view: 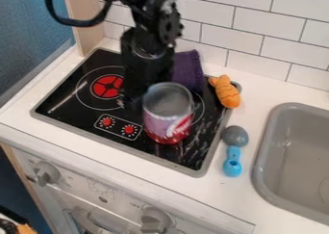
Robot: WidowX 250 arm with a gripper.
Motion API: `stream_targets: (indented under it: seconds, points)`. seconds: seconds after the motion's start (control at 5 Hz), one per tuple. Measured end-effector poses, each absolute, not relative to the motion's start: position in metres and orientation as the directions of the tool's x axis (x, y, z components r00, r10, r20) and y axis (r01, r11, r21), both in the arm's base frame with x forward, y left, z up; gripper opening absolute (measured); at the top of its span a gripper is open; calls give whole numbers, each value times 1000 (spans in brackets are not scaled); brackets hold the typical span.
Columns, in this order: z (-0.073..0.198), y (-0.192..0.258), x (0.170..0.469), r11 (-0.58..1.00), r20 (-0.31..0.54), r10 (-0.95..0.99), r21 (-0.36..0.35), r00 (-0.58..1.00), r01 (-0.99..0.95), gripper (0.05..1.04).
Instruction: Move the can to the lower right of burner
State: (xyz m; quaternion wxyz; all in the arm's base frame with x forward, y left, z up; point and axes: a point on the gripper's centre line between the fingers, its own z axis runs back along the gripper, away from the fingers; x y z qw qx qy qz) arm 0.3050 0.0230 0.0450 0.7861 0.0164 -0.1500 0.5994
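Here's the black two-finger gripper [136, 96], hanging down over the stove right at the upper-left side of the can; whether it is open or closed, or clamped on anything, cannot be told. And there's the can [168, 120], a silver-topped cylinder with pink, purple and red sides, standing on the right half of the black glass cooktop [83, 111] and covering part of the right burner ring [201, 110]. Just left of it sits the control panel with two red dials [118, 126], and beyond that, up and left, the red left burner [108, 86]. Behind the can, a dark purple cloth [187, 70] lies at the back; to its right, an orange striped toy [226, 92] rests across the cooktop's edge. Out on the white counter [221, 199], a blue-handled utensil with a grey rounded head [233, 151] lies between the cooktop and the grey sink [292, 156]. White tiles [257, 35] line the wall behind.
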Motion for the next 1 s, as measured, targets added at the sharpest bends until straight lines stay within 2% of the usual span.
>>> stream_targets:
  seconds: [0.4, 0.6, 0.8, 1.0]
  points:
    - [50, 2, 301, 372, 228, 915, -157, 333, -915, 999]
    - [63, 5, 302, 403, 246, 900, -159, 359, -901, 999]
    - [80, 18, 305, 385, 271, 902, -157, 335, -910, 999]
    - [109, 22, 310, 385, 297, 899, -183, 322, -905, 999]
